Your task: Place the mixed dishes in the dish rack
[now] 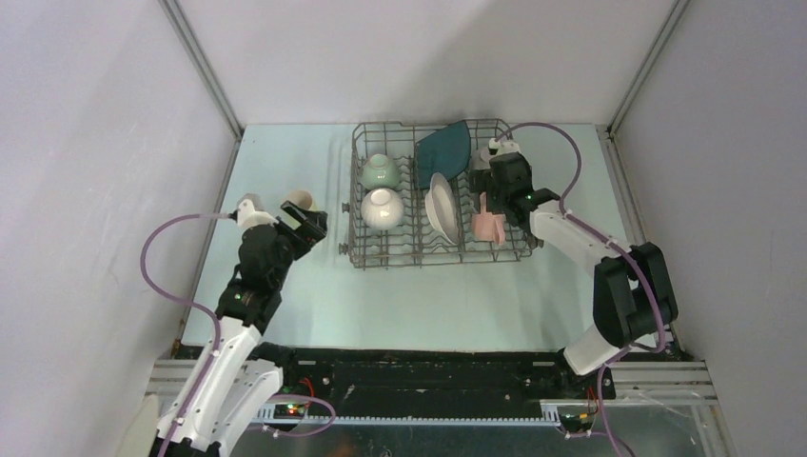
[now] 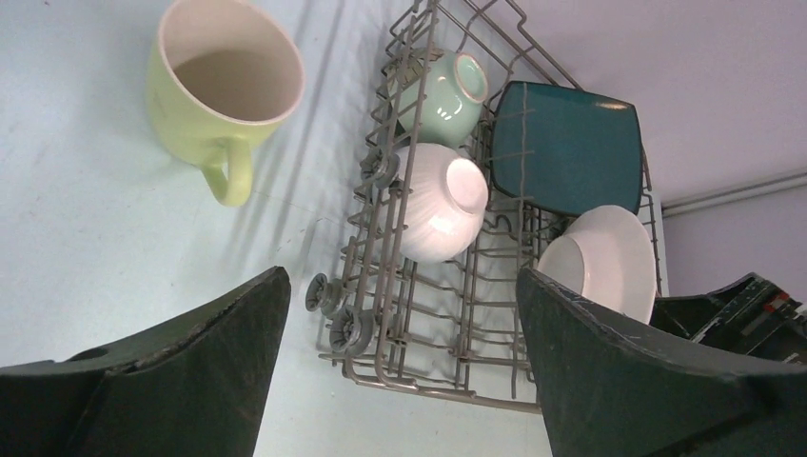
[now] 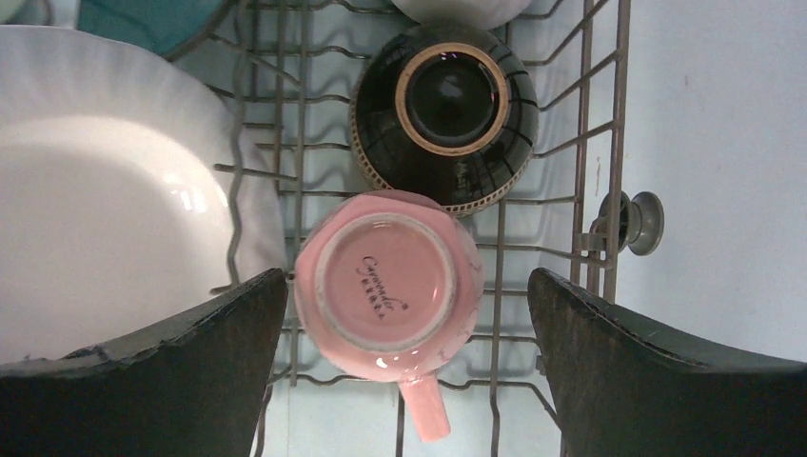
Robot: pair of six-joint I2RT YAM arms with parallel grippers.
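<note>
The left gripper (image 2: 400, 281) is spread apart, the pale yellow-green mug (image 2: 224, 90) seen at eleven o'clock; the right gripper (image 3: 407, 276) is spread over the inverted pink mug (image 3: 385, 286).

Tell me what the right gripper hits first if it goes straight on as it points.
Most likely the pink mug: it sits upside down in the dish rack, its base centred ahead of the open right gripper. Depth is unclear, but nothing shows in front of it.

Pale yellow-green mug (image 2: 224, 90) stands upright left of the dish rack (image 1: 411, 238); pink mug (image 3: 385, 286) inverted inside.
</note>
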